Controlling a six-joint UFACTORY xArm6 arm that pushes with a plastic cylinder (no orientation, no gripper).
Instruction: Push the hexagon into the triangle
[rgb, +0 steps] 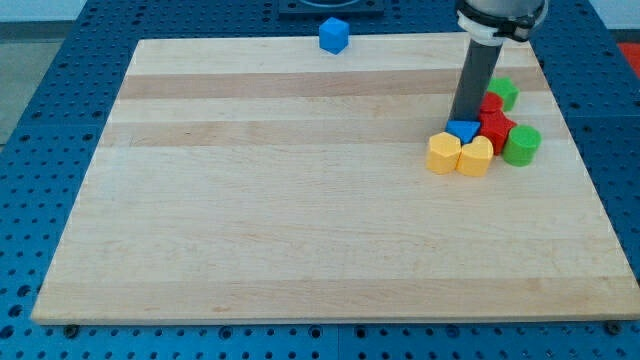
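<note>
The yellow hexagon (443, 153) lies at the view's right side of the board, touching the lower left of the small blue triangle (463, 130). A yellow heart-like block (476, 157) sits right beside the hexagon, below the triangle. My tip (466, 118) stands at the triangle's upper edge, touching it or nearly so. The dark rod (478, 80) rises from there toward the view's top right.
A red star-like block (496, 130) and a green round block (522, 145) press against the cluster's right. Another red block (491, 103) and a green block (503, 92) lie behind the rod. A blue cube (333, 35) sits at the board's top edge (300, 42).
</note>
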